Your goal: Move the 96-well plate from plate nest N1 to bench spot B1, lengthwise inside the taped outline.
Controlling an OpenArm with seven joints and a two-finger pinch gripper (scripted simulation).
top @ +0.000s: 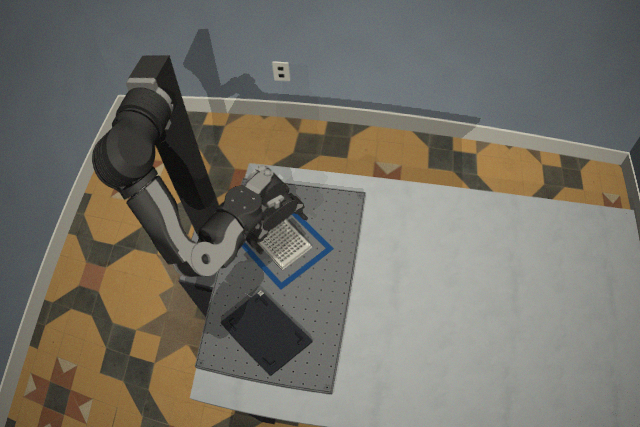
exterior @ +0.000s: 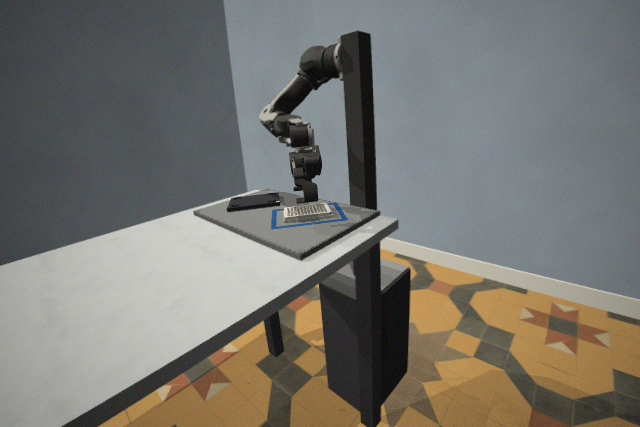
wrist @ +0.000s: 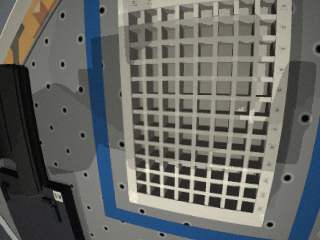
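The white 96-well plate (top: 284, 245) lies flat and right way up on the grey deck, inside the blue taped outline (top: 305, 269) of B1. Its long sides run along the outline's long sides. In the wrist view the plate (wrist: 203, 100) sits within the blue tape (wrist: 100, 127) with a margin on the visible sides. My gripper (top: 286, 207) is open and empty. It hangs a little above the plate's far end, clear of it, as the side view (exterior: 308, 192) shows. The black plate nest N1 (top: 266, 334) stands empty nearer the front of the deck.
The black mounting post (exterior: 359, 122) rises just off the table's left end. The grey perforated deck (top: 289, 298) lies on the white table's left end, and the nest (exterior: 253, 201) sits to the left of the plate (exterior: 307, 211) in the side view.
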